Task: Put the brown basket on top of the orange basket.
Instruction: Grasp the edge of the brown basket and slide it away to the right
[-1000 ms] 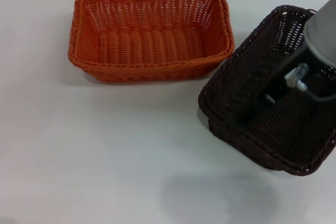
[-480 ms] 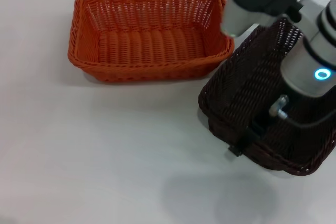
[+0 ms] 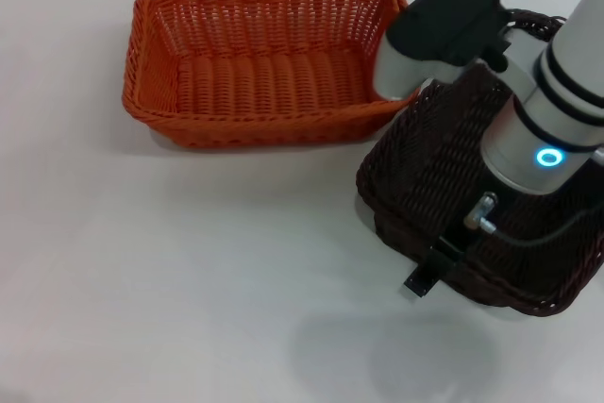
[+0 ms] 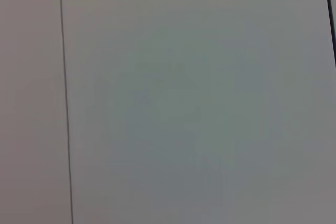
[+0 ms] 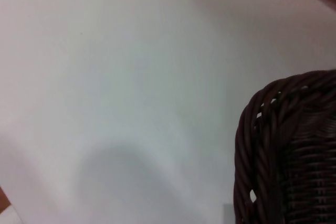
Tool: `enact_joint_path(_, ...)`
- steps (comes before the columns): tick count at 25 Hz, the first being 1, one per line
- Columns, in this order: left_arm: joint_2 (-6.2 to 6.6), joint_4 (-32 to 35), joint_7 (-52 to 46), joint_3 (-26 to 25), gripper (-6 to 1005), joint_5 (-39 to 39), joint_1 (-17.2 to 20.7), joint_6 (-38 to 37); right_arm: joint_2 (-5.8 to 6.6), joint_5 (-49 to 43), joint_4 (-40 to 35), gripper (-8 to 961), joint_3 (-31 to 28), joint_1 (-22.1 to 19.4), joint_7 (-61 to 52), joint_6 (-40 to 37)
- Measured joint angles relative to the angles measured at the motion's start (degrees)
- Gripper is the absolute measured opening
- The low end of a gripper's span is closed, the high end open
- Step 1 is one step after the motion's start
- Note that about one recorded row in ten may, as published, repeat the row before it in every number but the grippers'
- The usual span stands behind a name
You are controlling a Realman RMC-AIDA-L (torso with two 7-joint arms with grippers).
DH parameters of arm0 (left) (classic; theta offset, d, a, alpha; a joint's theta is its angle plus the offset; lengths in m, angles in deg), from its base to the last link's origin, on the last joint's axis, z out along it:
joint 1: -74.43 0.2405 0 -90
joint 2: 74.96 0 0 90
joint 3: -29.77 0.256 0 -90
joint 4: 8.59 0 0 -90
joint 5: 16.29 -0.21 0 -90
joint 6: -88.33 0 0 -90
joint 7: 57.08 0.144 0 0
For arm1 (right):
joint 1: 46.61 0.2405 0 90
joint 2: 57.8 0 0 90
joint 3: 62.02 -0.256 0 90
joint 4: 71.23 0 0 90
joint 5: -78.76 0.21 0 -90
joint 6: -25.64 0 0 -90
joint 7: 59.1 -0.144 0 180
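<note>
- The orange basket (image 3: 269,58) sits on the white table (image 3: 170,261) toward the far side, open side up, with nothing inside it.
- The brown basket (image 3: 444,167) rests on the table to the right of the orange one and nearer the robot, turned at an angle; its far corner lies just beside the orange basket's right end, though whether the two rims touch cannot be told.
- The right arm (image 3: 528,129) reaches in from the right edge of the head view and slants down over the brown basket, its grey forearm lying across the basket's middle with a blue ring light glowing on it.
- A dark-capped joint of that arm hangs above the gap between the two baskets, hiding the orange basket's near right corner.
- The right gripper (image 3: 427,276) is low at the brown basket's near rim, a black tip poking out just past the outer wall; whether the claw is apart or clamped on the rim cannot be told.
- The right wrist view shows a rounded corner of the brown basket's braided rim (image 5: 273,124) close up, with bare table beside it.
- The left wrist view shows only a plain pale surface, and the left arm does not appear in the head view.
</note>
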Motion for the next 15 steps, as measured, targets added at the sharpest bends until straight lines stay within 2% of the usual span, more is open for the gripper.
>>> enact_joint_path(5, 0.12, -0.08, 0.01, -0.02, 694, 0.0, -0.03, 0.0, 0.01, 0.2, 0.73, 771, 0.13, 0.15, 0.75, 0.78)
enact_joint_path(15, 0.23, -0.27, 0.04, 0.14, 694, 0.0, -0.04, 0.0, 0.0, 0.32, 0.68, 408, 0.69, 0.17, 1.37, 0.74)
